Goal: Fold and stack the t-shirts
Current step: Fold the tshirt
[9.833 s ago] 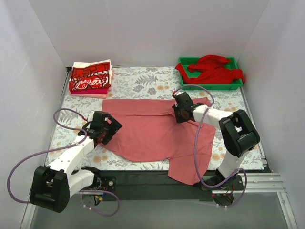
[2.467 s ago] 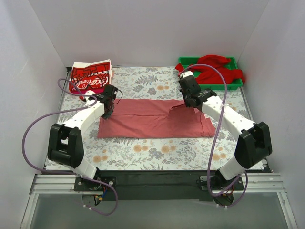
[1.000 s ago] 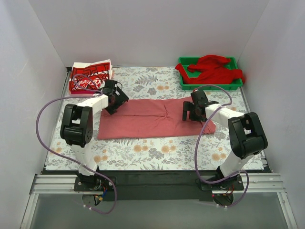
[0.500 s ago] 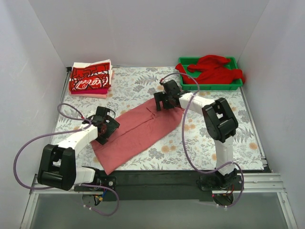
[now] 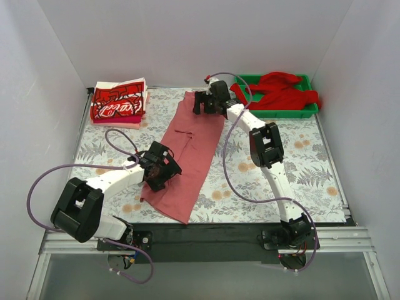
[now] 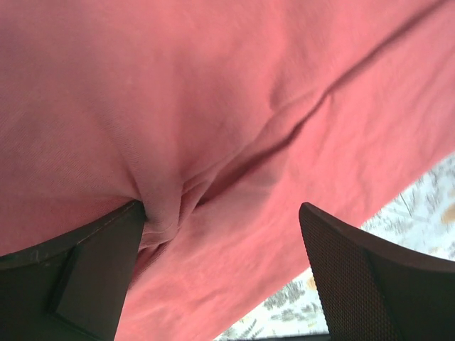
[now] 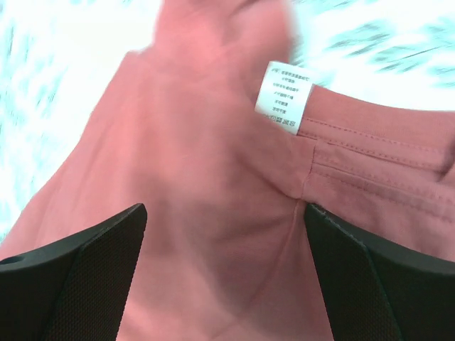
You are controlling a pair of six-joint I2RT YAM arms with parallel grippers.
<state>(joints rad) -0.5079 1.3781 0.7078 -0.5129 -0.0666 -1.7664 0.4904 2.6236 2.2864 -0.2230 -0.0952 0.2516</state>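
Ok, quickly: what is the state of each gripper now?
Left gripper: open, jaws wide over the salmon-pink t-shirt.
Right gripper: open, over the same t-shirt, near its label.

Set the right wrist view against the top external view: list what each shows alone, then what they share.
Right wrist only: the white care label sewn at a seam. Top external only: the folded printed t-shirts, the green tray holding the red t-shirt, the left end effector. Both: the salmon-pink t-shirt beneath the right end effector.
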